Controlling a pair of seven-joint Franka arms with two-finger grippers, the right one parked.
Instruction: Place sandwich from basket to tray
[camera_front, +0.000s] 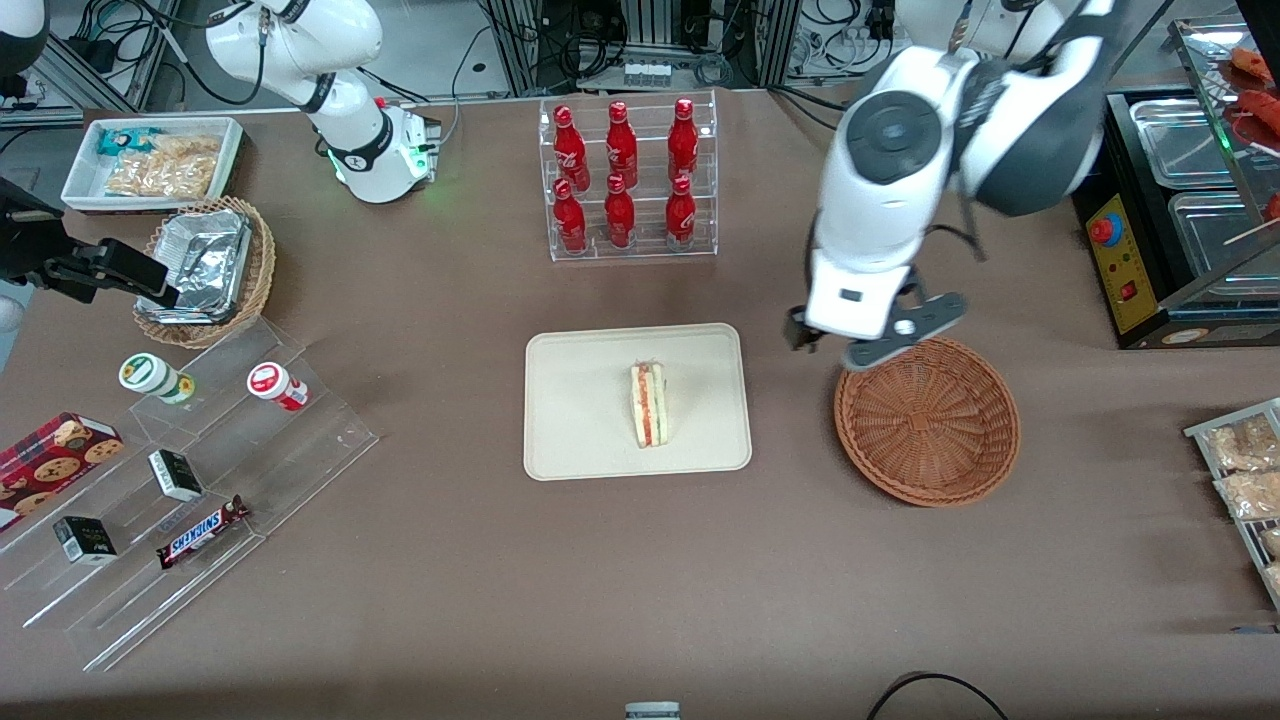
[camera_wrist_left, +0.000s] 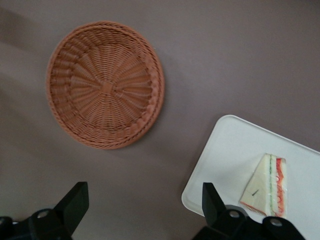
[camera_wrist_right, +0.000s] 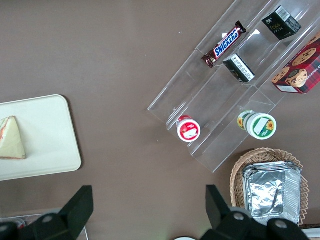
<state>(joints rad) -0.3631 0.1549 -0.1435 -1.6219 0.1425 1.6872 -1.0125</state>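
The sandwich (camera_front: 650, 404) (camera_wrist_left: 266, 185) (camera_wrist_right: 11, 138), a pale wedge with red and green layers, lies on its side on the cream tray (camera_front: 580, 420) (camera_wrist_left: 235, 150) (camera_wrist_right: 47, 135). The round reddish-brown wicker basket (camera_front: 927, 420) (camera_wrist_left: 106, 84) stands beside the tray toward the working arm's end and holds nothing. My left gripper (camera_front: 845, 345) (camera_wrist_left: 145, 205) hangs high over the bare table between tray and basket, by the basket's rim. It is open with nothing between its black fingers (camera_wrist_left: 74, 202).
A clear rack of red bottles (camera_front: 625, 180) stands farther from the front camera than the tray. Toward the parked arm's end are a stepped acrylic shelf of snacks (camera_front: 180, 480), a lighter basket with foil containers (camera_front: 205, 265) and a white bin (camera_front: 150, 160). A black warmer (camera_front: 1170, 230) stands at the working arm's end.
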